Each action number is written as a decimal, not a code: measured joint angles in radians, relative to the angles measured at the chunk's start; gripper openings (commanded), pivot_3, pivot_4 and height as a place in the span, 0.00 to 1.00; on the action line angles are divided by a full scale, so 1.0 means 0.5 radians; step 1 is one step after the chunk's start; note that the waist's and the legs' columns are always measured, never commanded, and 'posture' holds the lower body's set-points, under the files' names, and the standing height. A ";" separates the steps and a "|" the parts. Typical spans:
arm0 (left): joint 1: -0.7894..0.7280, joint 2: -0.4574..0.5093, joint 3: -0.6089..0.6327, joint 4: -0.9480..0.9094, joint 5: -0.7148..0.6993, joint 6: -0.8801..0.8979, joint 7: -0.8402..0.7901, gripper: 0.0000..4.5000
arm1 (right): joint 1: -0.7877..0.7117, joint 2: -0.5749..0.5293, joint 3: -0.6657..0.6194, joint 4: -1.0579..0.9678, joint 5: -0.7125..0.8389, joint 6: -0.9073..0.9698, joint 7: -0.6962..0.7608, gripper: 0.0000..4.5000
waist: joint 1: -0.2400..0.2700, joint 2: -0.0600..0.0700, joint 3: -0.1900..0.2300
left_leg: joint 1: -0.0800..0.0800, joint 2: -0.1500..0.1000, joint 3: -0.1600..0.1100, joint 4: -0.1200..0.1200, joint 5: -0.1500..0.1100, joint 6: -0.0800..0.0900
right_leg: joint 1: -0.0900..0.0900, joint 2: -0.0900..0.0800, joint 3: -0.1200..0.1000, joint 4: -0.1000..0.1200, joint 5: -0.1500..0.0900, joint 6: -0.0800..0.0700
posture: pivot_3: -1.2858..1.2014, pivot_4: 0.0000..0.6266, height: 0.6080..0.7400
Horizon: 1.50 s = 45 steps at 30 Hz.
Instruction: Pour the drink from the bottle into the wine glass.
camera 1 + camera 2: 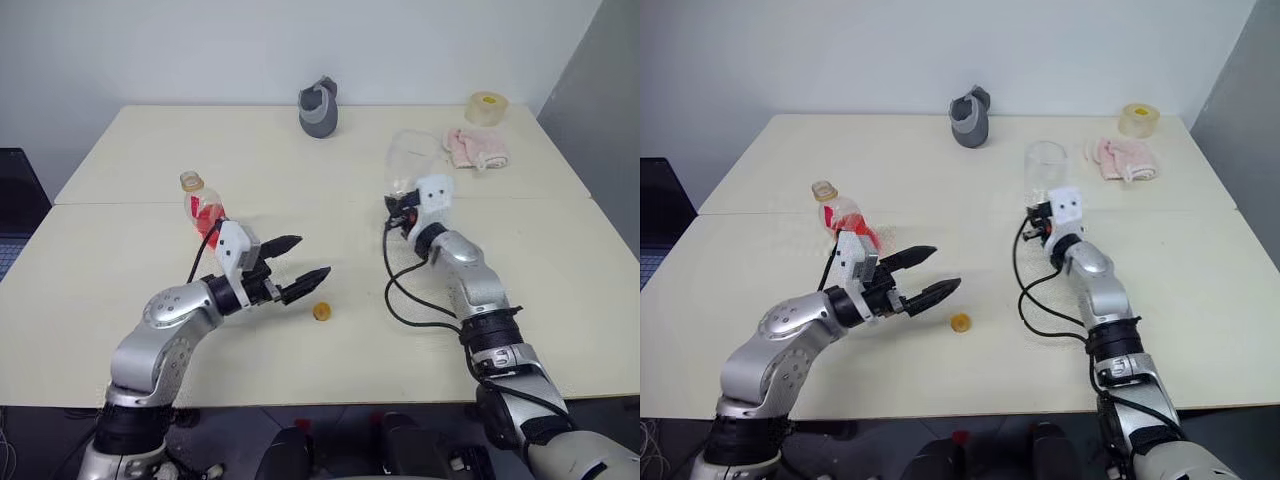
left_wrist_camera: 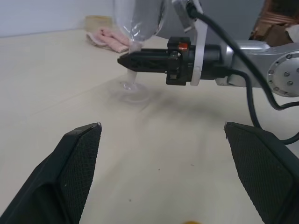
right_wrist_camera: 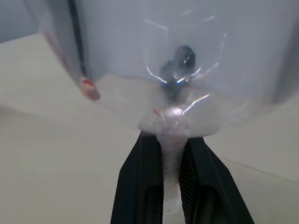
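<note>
The bottle [image 1: 203,205] stands on the table's left half with its mouth uncovered and the red drink [image 1: 207,217] in its lower part. My left gripper [image 1: 314,255] hangs open just in front and to the right of it, holding nothing. A small yellow-orange cap [image 1: 322,311] lies on the table below those fingers. Right of centre is the clear wine glass [image 1: 415,158]. My right gripper [image 1: 398,208] is shut on its stem [image 3: 171,154], just under the bowl. The glass's foot [image 2: 131,89] is at or just above the tabletop.
A grey cup-like object [image 1: 319,108] stands at the back centre. A pink cloth [image 1: 475,147] and a roll of tape [image 1: 487,107] lie at the back right. A dark laptop [image 1: 15,200] sits beyond the table's left edge. A seam [image 1: 300,201] crosses the tabletop.
</note>
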 measured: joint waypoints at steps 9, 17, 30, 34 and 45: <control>0.646 -0.016 0.376 -0.428 -0.054 0.057 0.293 1.00 | -0.059 0.141 0.165 -0.075 0.017 0.263 0.219 0.04 | 0.025 0.001 0.001 | 0.000 0.004 -0.002 0.000 -0.001 0.001 | 0.001 -0.004 -0.001 -0.002 0.000 0.000 | 0.52 0.24 1.00; 0.856 -0.116 0.400 -0.582 -0.034 -0.010 0.429 1.00 | -0.123 0.201 0.212 0.136 -0.017 0.217 0.263 0.04 | 0.038 0.001 0.001 | 0.001 -0.003 0.001 0.000 -0.001 0.001 | 0.002 -0.002 -0.003 -0.002 0.000 0.000 | 0.52 0.24 1.00; 0.625 -0.136 0.290 -0.466 0.009 -0.039 0.483 1.00 | -0.067 0.189 0.217 0.290 -0.157 0.021 0.190 0.11 | 0.023 0.001 0.001 | 0.000 -0.003 0.001 0.000 -0.001 0.001 | 0.001 0.000 -0.003 -0.002 0.000 0.000 | 0.52 0.24 1.00; 0.567 -0.137 0.272 -0.434 0.014 -0.056 0.483 1.00 | -0.030 0.180 0.216 0.264 -0.165 -0.041 0.162 0.40 | 0.022 0.001 0.001 | 0.000 -0.003 0.001 0.000 -0.001 0.000 | 0.001 0.000 -0.002 -0.002 0.000 0.000 | 0.52 0.24 1.00; 0.512 -0.162 0.203 -0.374 0.042 -0.098 0.479 1.00 | 0.132 0.191 0.207 -0.006 -0.139 -0.003 0.122 1.00 | 0.024 0.001 0.001 | 0.000 -0.003 -0.001 0.000 -0.001 0.000 | 0.001 0.000 -0.002 -0.002 0.000 0.000 | 0.52 0.24 1.00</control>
